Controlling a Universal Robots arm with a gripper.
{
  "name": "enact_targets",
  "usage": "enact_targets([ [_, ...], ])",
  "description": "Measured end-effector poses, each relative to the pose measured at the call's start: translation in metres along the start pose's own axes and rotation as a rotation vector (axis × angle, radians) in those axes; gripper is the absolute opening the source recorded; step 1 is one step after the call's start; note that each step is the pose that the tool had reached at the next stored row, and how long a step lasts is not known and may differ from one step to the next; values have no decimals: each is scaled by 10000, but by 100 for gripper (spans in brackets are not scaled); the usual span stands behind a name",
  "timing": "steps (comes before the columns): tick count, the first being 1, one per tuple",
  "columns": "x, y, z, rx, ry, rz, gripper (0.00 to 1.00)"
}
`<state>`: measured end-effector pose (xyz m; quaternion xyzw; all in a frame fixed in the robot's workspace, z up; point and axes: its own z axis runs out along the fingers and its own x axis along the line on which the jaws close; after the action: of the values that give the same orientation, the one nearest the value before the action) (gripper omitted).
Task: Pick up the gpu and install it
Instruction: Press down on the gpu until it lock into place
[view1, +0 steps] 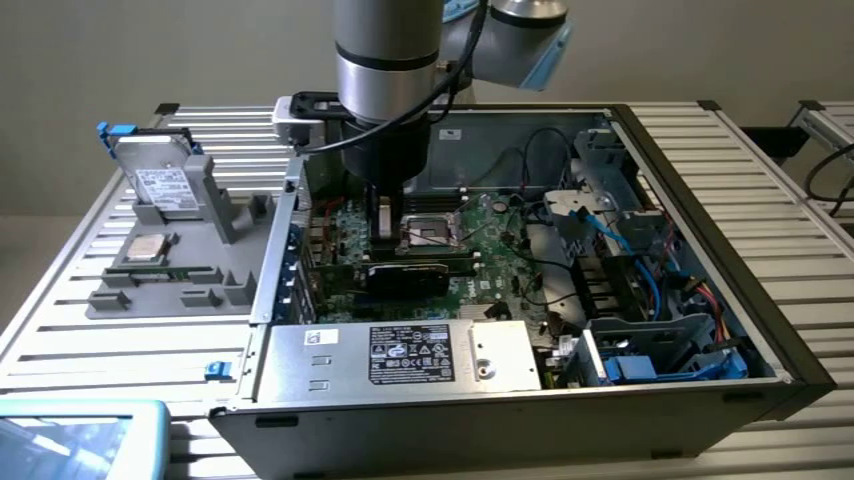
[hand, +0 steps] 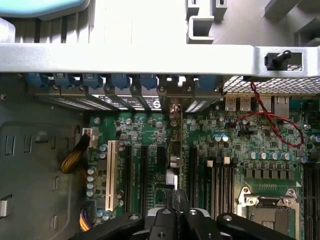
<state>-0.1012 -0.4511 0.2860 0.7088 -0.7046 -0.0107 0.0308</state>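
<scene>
Gpu (view1: 407, 272) flat, black-cooled, edge-on over green motherboard (hand: 150, 130).

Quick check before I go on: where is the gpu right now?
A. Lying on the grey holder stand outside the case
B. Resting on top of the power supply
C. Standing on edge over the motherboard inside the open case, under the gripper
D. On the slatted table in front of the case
C: the gpu stands on edge on the motherboard, with the shut gripper clamped on its top edge.

The silver-grey cylindrical metal arm (view1: 386, 40) has black ring seams, a light-blue joint cap, and a black gripper (hand: 172, 207).
</scene>
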Motion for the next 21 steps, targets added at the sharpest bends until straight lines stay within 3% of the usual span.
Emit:
enact_targets([
  [16, -67, 187, 128, 533, -4, 156, 12],
  [19, -68, 214, 134, 644, -5, 173, 12],
  [21, -69, 230, 146, 749, -2, 187, 12],
])
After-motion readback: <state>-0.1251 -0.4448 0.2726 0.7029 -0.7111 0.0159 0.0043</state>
